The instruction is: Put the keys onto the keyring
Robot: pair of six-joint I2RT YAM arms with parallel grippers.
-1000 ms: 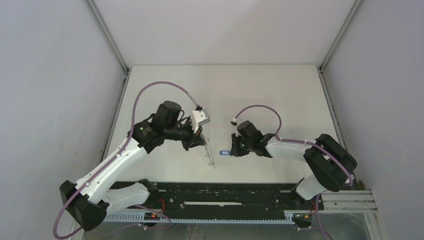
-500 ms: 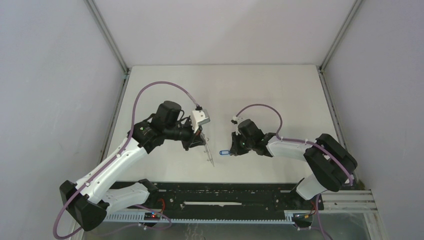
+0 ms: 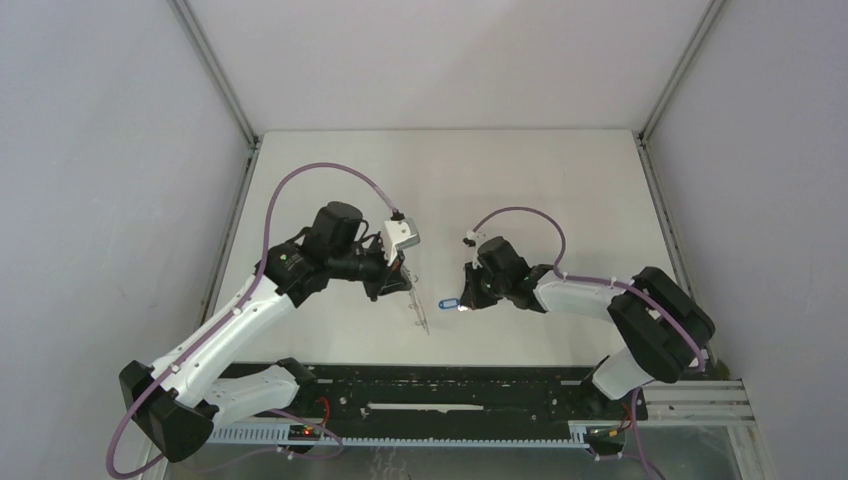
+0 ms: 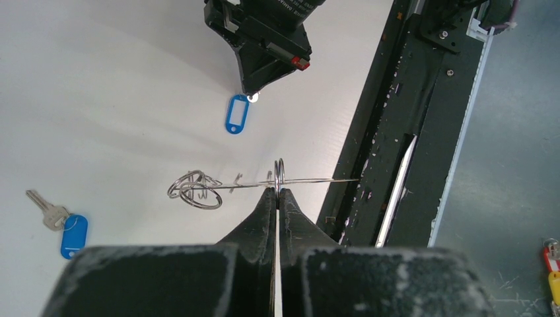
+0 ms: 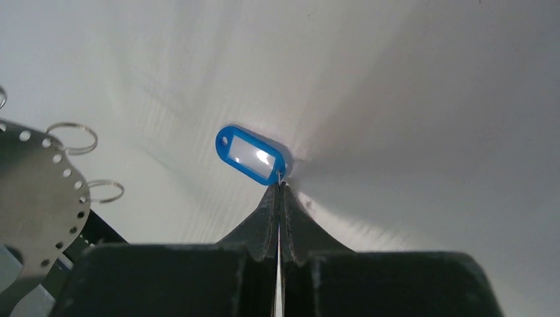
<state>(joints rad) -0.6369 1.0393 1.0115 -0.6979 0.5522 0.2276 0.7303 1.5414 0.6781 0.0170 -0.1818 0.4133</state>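
Both arms [image 3: 240,315] [image 3: 590,295] angled inward, left tool [image 4: 277,191] clamping keyring [image 4: 310,180], right tool [image 5: 279,189] pinching tagged key [image 5: 251,155]

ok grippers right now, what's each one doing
left gripper: closed on the rim of the keyring
right gripper: closed on the key with the labelled blue tag, pinched at the tag's end

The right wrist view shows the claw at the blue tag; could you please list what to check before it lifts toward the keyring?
1. Left claw shut on the keyring: ok.
2. Right claw shut on the end of the blue tag: ok.
3. Metal key itself inside that grip: cannot tell, the jaws hide it.
4. Wire loops showing on the keyring rim toward the tag: ok.
5. Second key lying apart from both claws: ok.
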